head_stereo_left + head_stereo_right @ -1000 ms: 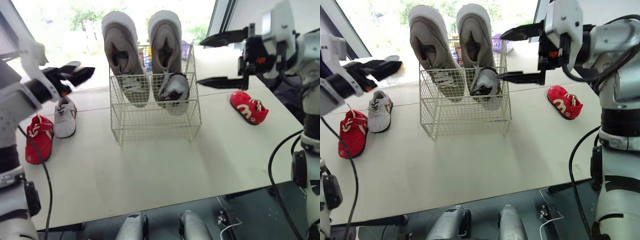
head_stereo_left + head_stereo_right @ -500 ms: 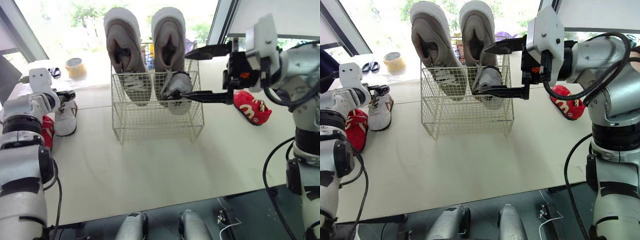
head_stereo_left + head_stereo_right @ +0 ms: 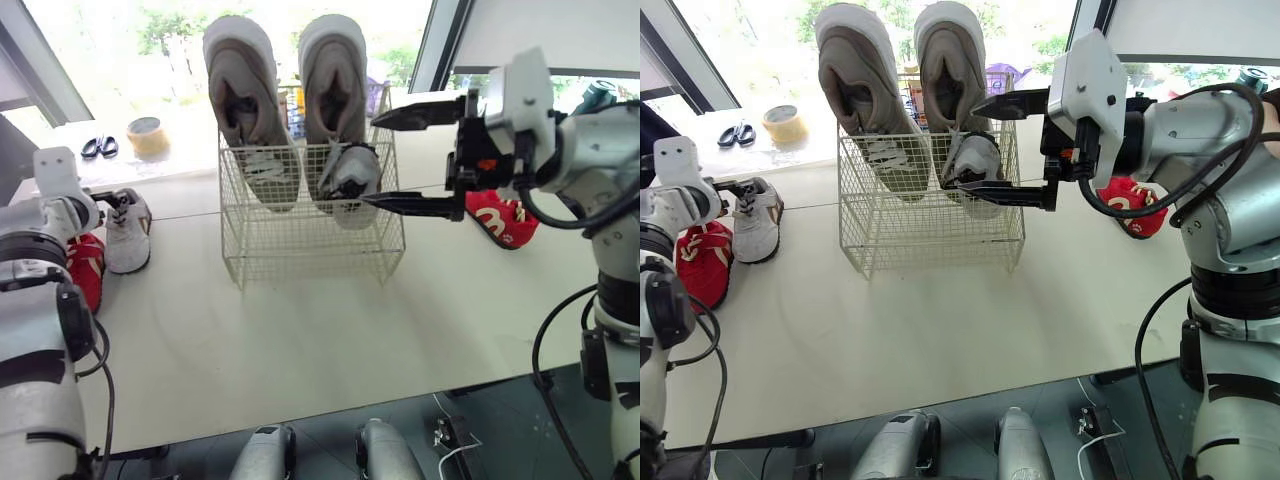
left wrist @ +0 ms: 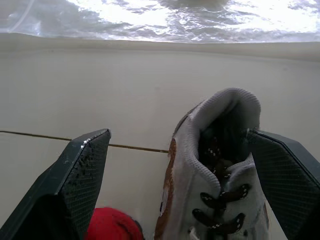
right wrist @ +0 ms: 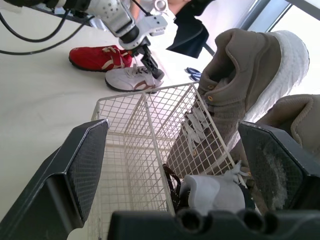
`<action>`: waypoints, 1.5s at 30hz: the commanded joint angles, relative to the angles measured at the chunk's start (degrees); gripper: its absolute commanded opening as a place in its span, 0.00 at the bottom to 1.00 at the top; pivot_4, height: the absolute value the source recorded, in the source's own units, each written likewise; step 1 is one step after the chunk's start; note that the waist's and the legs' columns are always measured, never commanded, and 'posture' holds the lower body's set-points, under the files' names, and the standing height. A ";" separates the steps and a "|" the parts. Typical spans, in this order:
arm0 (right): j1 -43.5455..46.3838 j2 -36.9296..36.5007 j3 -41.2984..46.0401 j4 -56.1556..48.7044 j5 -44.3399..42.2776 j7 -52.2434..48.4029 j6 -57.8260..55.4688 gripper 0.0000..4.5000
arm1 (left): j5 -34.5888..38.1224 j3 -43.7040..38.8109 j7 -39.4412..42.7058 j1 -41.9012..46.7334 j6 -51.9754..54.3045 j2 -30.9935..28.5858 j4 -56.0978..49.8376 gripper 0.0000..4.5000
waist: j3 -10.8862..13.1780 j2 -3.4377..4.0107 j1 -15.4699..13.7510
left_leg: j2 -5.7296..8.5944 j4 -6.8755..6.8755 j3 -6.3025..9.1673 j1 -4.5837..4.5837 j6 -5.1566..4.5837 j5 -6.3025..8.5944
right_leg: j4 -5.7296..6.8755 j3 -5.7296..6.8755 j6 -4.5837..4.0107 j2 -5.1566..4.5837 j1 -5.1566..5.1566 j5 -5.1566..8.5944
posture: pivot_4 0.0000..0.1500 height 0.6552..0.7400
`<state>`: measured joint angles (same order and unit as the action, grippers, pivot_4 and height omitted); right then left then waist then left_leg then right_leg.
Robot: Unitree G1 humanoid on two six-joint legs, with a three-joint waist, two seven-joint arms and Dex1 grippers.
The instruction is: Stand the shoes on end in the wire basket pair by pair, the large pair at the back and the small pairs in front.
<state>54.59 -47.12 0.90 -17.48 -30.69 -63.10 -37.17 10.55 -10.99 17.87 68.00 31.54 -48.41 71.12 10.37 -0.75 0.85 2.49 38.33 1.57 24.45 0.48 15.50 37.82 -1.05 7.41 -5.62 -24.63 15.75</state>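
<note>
Head cam: white wire-grid basket point(image 3: 312, 250), back centre of worktop point(image 3: 300, 330), holds tan suede pair point(image 3: 240, 100) upright at rear, small grey shoe point(image 3: 352, 172) front-right; right gripper point(image 3: 410, 160) gapes beside it. L wrist: left gripper point(image 4: 177, 134), pads point(image 4: 85, 170) apart, straddles padded collar of laced grey-white sneaker point(image 4: 210, 190). R wrist: mesh btwn spread fingers point(image 5: 82, 165).

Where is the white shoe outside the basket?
Eye views: the white shoe lies at the table's left, beside a red shoe, heel inside the open left gripper.
</note>
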 commanded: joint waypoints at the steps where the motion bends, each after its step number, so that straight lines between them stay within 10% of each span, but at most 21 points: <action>1: 0.82 -0.47 1.45 -1.54 -0.67 0.78 0.69 0.98 | -1.12 -0.12 2.03 0.95 3.20 -1.82 -1.77 1.00 | 0.00 -0.01 -0.08 | 0.00 0.01 0.00 -0.01 0.00 0.00 | 0.04 0.01 0.00 0.00 0.00 0.00 | 1.00 1.00; 26: 0.65 0.41 0.61 -0.24 0.34 2.13 2.60 0.98 | -11.42 6.50 10.30 -3.05 3.30 1.43 1.67 1.00 | -0.08 0.02 -0.05 | 0.01 0.15 -0.02 -0.07 -0.01 0.00 | 0.23 0.01 0.00 0.00 0.02 0.00 | 1.00 1.00; 29: 0.80 0.51 0.36 -0.22 0.49 2.38 2.64 1.00 | -12.59 7.02 10.28 -3.12 1.59 1.87 2.48 0.82 | -0.10 0.05 -0.07 | 0.01 0.32 -0.01 -0.07 -0.02 0.01 | 0.29 0.00 0.00 0.00 0.04 0.00 | 1.00 1.00; 36: 1.14 0.56 0.09 -0.51 0.71 3.01 2.23 1.00 | -14.57 7.66 10.10 -3.05 -0.76 3.16 3.71 0.05 | -0.10 -0.01 -0.09 | -0.01 0.73 0.01 -0.04 -0.36 0.21 | 0.33 0.03 0.00 0.01 0.14 0.00 | 1.00 1.00; 45: 1.16 -0.04 0.05 -0.51 1.26 3.09 2.33 1.00 | -12.75 5.33 9.26 -1.33 -1.41 3.62 3.58 0.01 | -0.15 0.05 -0.14 | 0.01 0.74 -0.02 -0.05 -0.45 0.26 | 0.33 0.02 0.00 -0.01 0.14 0.00 | 1.00 1.00</action>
<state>54.59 -46.39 0.13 -17.15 -29.66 -60.41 -35.63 -3.03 -4.25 27.29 65.80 29.74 -44.87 73.85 10.22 -0.70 0.71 2.50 39.06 1.56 24.40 0.03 15.76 38.15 -1.03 7.41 -5.63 -24.49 15.75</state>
